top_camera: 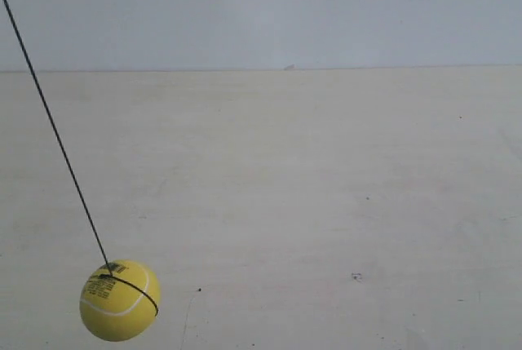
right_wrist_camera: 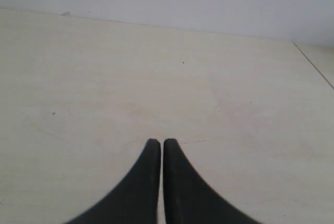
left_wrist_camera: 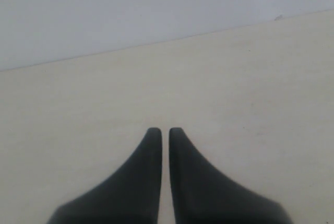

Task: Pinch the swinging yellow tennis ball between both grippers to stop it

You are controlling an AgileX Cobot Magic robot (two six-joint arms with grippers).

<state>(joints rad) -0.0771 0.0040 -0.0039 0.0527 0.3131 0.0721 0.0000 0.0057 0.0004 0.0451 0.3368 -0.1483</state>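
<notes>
The tennis ball [top_camera: 120, 300] hangs at the exterior view's lower left, over the near part of the table [top_camera: 326, 203]. It hangs on a string [top_camera: 53, 126] that slants from the ball's top up to that view's upper left edge. The table stretches away behind the ball and to its right, meeting the wall [top_camera: 261, 7] at its far edge. The left pincer [left_wrist_camera: 161, 130] and the right pincer [right_wrist_camera: 158, 141] are each above the table, pointing toward the wall, fingers side by side with only a thin slit between.
</notes>
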